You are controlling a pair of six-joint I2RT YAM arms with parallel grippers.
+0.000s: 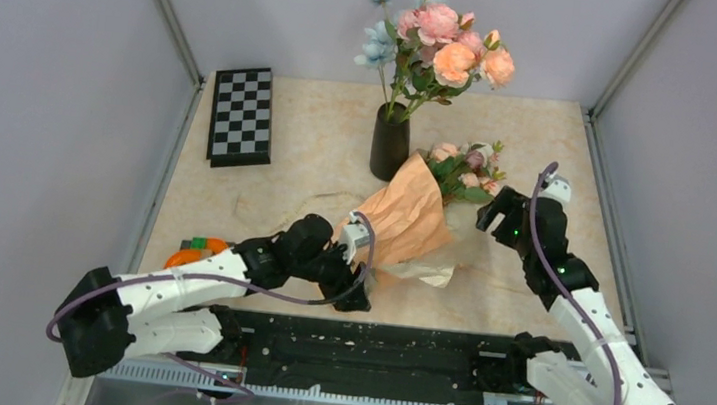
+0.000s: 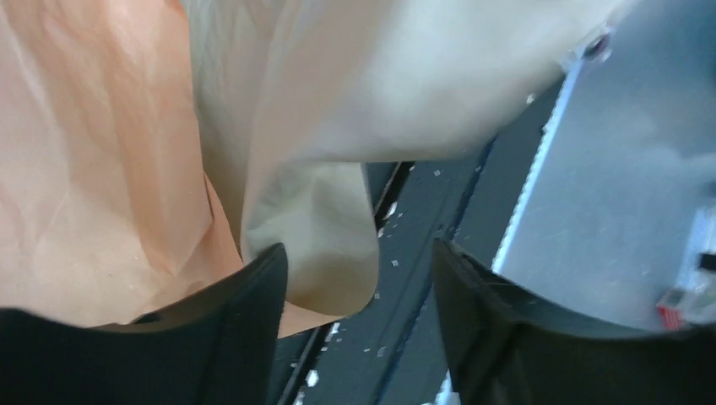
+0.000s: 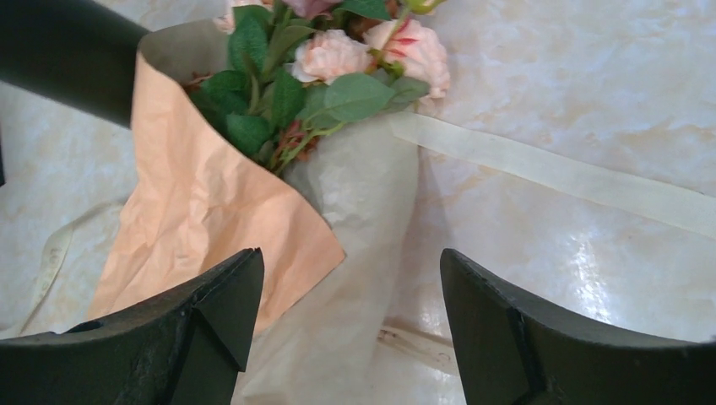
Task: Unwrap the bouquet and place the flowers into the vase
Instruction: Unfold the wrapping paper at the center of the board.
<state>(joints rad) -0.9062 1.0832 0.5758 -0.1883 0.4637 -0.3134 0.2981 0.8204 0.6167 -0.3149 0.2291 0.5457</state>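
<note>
The bouquet [image 1: 411, 223] lies on its side on the bench [image 1: 321, 138]. Its narrow tail is at the left jaws and its open mouth is just ahead of the right jaws. The vase [image 1: 390, 144] stands beyond the bouquet's mouth, ahead and to the left of the right jaws, and already holds a taller bunch [image 1: 441, 45].

The left jaws stand partly apart and pinch nothing. A loose fold of the tan lining [image 2: 321, 245] hangs in the gap between them, and the peach paper [image 2: 93, 169] lies against the outer side of the left-hand jaw. The right jaws are spread wide and empty. Between and beyond them is the cone's mouth, where the flowers [image 3: 329, 55] poke out. A cream ribbon strip [image 3: 549, 169] lies flat on the bench ahead of the right-hand jaw.

The whole bundle looks light. The paper is thin and crinkled, so it probably folds or slides rather than resisting a pull, and a tug on one layer may drag the whole cone along the smooth bench. The overlapping peach edge at the mouth, just ahead of the right jaws' left-hand jaw, looks like the best place to peel from. The blooms look soft and would crush. The stems are hidden inside the wrap but are probably stiffer, so the flowers are better held below the leaves. The vase is slim and already full at the neck, so it may tip if knocked.
</note>
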